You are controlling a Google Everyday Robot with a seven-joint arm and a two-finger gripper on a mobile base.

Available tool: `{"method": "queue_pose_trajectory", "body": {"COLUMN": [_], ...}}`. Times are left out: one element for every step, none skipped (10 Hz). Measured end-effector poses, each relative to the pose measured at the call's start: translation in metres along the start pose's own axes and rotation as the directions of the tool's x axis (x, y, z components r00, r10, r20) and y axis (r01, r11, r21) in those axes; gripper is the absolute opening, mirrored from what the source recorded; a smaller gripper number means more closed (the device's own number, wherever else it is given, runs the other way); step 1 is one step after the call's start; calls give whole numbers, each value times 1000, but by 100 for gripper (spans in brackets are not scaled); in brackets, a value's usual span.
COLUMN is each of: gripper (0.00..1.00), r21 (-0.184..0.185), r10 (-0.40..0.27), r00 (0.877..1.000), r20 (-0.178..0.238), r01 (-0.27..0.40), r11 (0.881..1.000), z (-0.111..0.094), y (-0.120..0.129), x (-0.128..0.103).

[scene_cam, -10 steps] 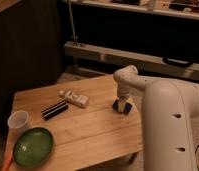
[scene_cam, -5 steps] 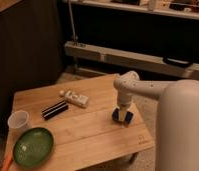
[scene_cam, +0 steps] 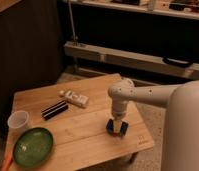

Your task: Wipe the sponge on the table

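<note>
The blue sponge (scene_cam: pixel 116 128) rests on the light-brown wooden table (scene_cam: pixel 80 125) near its right edge. My gripper (scene_cam: pixel 116 126) points straight down over it, with the dark fingers on either side of the sponge and shut on it. The white arm reaches in from the right and hides part of the table's right side. Only the sponge's lower blue edge shows between the fingers.
A white bottle (scene_cam: pixel 74 97) lies on its side at the table's centre back, a black-and-white striped bar (scene_cam: pixel 54 110) beside it. A clear cup (scene_cam: pixel 18 121) and a green plate (scene_cam: pixel 32 146) sit at the front left. An orange object (scene_cam: pixel 6 161) pokes in at the lower left.
The gripper with the sponge has slid across the table toward the front edge, and the arm has swung lower in the view.
</note>
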Motion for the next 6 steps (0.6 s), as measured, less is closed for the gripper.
{"method": "queue_pose_trajectory", "body": {"gripper": [6,6,6,6,6,6], "r21": [-1,-5,-7,-3,-3,-1], "r10": [-20,-38,-58,-69,-74,-77], "r00": [1000,999,998,997,996,996], "r20": [12,22,33,41,44,52], "r01": [20,38,59,69,75,77], "r11": [1000,999,998,998,997,997], "z": [1,4,8,10,14,19], "y": [4,8,10,9,9,6], "x": [-12,-23,-36,-45,-49,-56]}}
